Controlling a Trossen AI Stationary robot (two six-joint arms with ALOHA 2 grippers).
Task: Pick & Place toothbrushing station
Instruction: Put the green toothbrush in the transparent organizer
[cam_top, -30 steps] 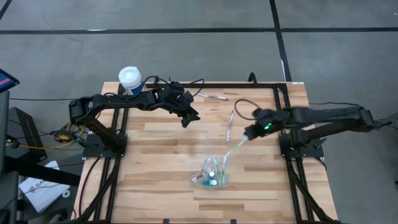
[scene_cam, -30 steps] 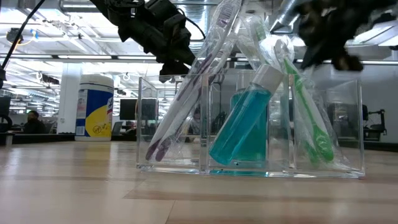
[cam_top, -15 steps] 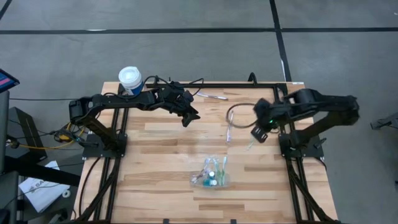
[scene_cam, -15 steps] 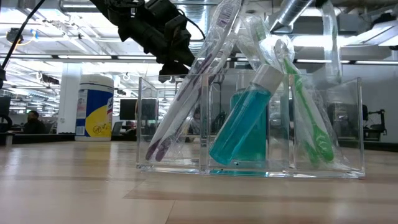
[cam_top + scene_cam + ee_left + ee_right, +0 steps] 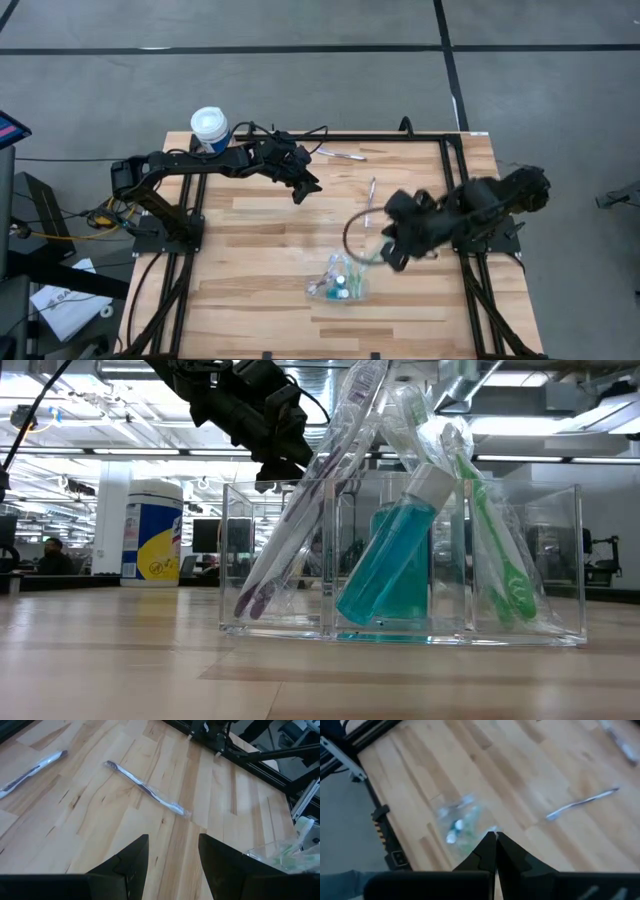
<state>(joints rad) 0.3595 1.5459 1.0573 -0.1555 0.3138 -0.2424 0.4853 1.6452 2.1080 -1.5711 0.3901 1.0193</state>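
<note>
We see the clear toothbrush holder just beside the clenched right gripper, which holds a wrapped toothbrush; left gripper released.

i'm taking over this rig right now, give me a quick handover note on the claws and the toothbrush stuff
Left claw: open, empty, hovering over the back-left part of the table.
Right claw: shut, holding a wrapped toothbrush, above the table beside the clear organiser.
Done: the organiser stands near the front centre and holds a purple toothbrush, a teal tube and a green toothbrush.
Left: two wrapped toothbrushes lie loose on the wood, one mid-table, one near the back edge. Both need to go into the organiser.
</note>
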